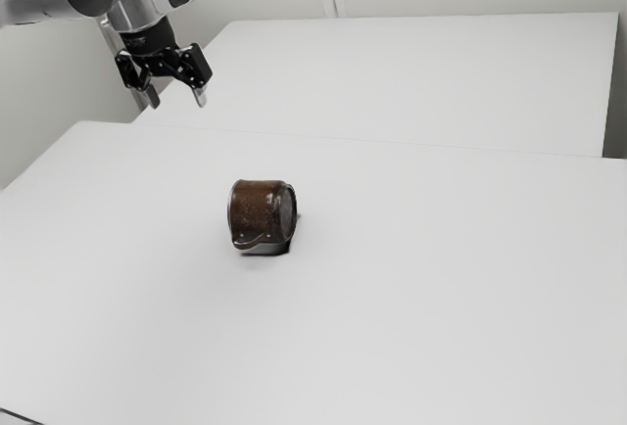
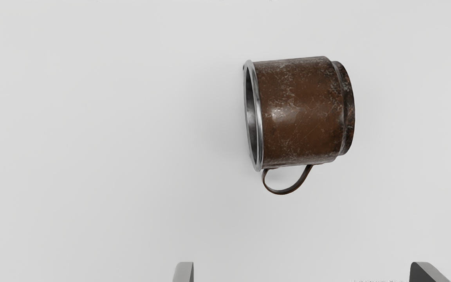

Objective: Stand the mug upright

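My gripper is high above the table at the exterior view's upper left, open, with nothing between its fingers. The brown, scratched metal mug lies on its side on the table, its base facing the exterior view's right. In the wrist view the same mug shows its silver rim, part of its dark inside and a thin looped handle at its side. The fingertips of the gripper stand wide apart there, away from the mug, and the handle is on the side of the mug nearer to them.
The white table extends around the mug. Behind it is another white surface, with pale walls beyond. A dark cable crosses the near left corner of the exterior view.
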`<act>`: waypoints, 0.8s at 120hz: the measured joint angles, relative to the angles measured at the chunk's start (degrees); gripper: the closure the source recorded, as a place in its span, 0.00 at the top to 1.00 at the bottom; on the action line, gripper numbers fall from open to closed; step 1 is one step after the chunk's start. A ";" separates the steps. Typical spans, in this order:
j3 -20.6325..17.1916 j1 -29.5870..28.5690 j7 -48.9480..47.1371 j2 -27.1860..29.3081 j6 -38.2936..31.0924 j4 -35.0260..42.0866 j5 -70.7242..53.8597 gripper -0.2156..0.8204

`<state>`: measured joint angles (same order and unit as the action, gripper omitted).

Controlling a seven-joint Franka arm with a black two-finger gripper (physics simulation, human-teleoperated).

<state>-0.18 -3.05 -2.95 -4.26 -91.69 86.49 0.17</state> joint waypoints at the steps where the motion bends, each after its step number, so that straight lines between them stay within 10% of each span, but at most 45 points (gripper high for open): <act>1: 0.00 0.00 0.15 0.00 -0.01 0.00 0.01 0.79; 51: 0.66 -0.03 5.60 -1.28 -0.77 0.02 2.68 0.79; 96: 4.91 -12.27 19.76 -15.68 -0.92 0.69 37.07 0.79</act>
<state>4.73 -15.32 16.81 -19.94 -92.61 87.18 37.23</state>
